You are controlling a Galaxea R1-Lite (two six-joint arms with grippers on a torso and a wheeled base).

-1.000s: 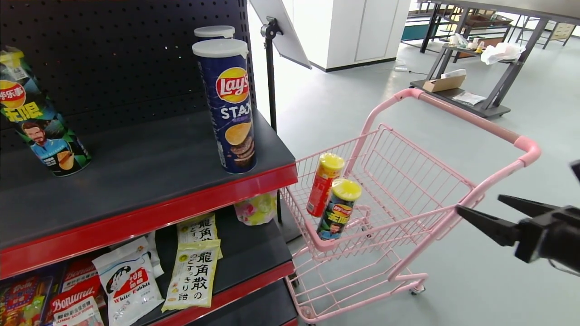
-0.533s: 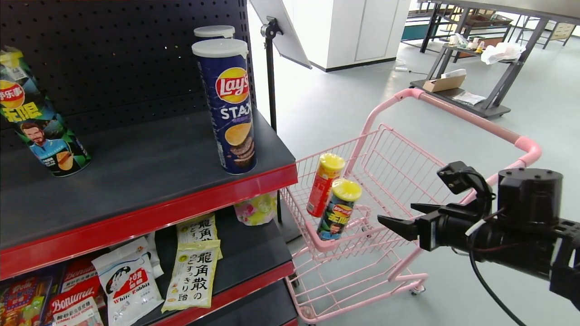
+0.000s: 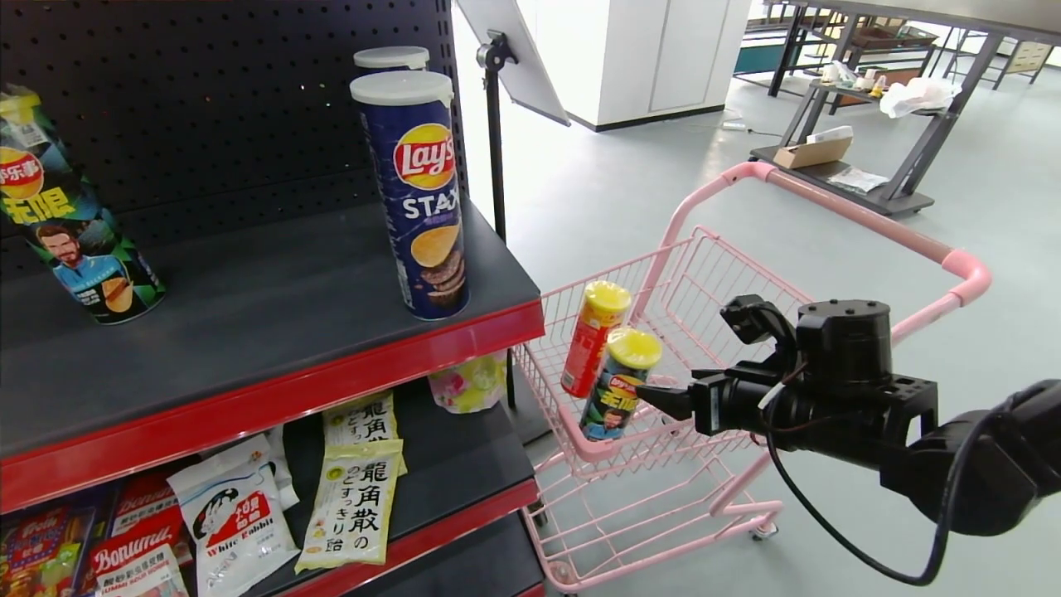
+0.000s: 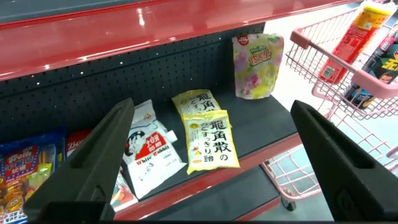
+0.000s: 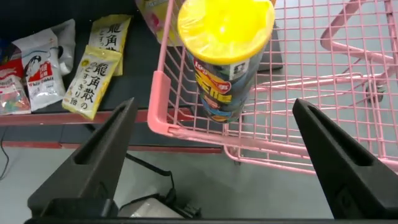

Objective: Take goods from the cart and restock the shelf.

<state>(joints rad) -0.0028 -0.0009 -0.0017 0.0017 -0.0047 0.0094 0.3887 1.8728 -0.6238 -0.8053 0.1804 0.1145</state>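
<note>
Our right claw (image 3: 667,385) has swept in and we now hold it spread, empty, just beside the dark yellow-lidded can (image 3: 617,385) standing in a corner of the cart (image 3: 580,445), so grasping looks next

I saw a pale grey floor (image 3: 597,191) running back to a white cabinet (image 3: 655,58), brightly lit. Black-framed tables (image 3: 893,199) stood far right, and a black stand (image 3: 496,149) held a tilted white board (image 3: 518,62).

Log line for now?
right hand open, lined up on dark can in cart | left hand open, facing lower shelf | nothing held
</note>
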